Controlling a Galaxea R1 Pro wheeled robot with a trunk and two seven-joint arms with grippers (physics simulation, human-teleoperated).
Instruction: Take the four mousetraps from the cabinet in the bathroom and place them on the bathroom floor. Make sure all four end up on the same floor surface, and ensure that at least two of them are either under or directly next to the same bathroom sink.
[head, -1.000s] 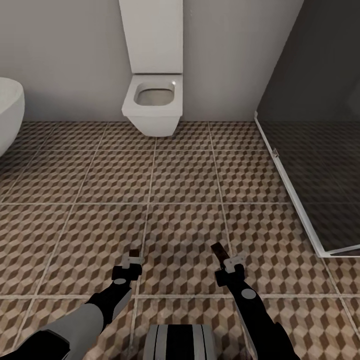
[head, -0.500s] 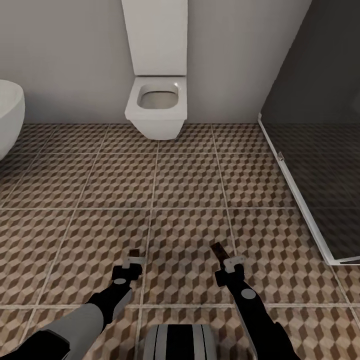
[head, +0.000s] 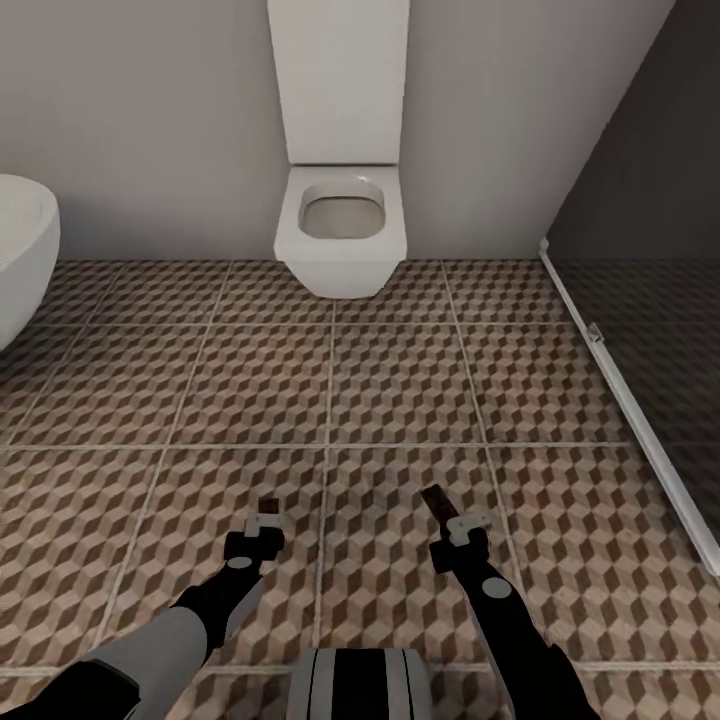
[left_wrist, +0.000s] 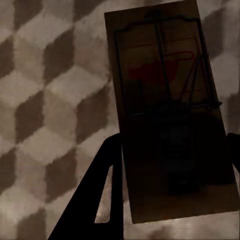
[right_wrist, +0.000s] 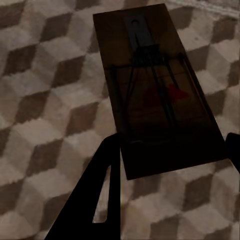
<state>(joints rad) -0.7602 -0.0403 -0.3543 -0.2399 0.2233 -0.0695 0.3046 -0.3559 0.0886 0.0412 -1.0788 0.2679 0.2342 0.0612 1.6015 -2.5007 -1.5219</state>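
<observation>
Two mousetraps, one clenched in my left gripper (head: 266, 521), one (head: 436, 501) in my right gripper (head: 466, 525), hang over cube-patterned bathroom floor (head: 400, 390). Ahead: white toilet (head: 342, 235), bathtub (head: 22, 250) at left, dark shower glass (head: 650, 300) at right.

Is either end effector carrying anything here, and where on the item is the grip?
Both are. The left end effector holds one mousetrap by the end of its board, and the right end effector holds another mousetrap the same way, above the bathroom floor.

Open floor (head: 380, 400) ahead; toilet (head: 342, 225) far centre, tub (head: 22, 250) far left, shower glass (head: 650, 300) right.
</observation>
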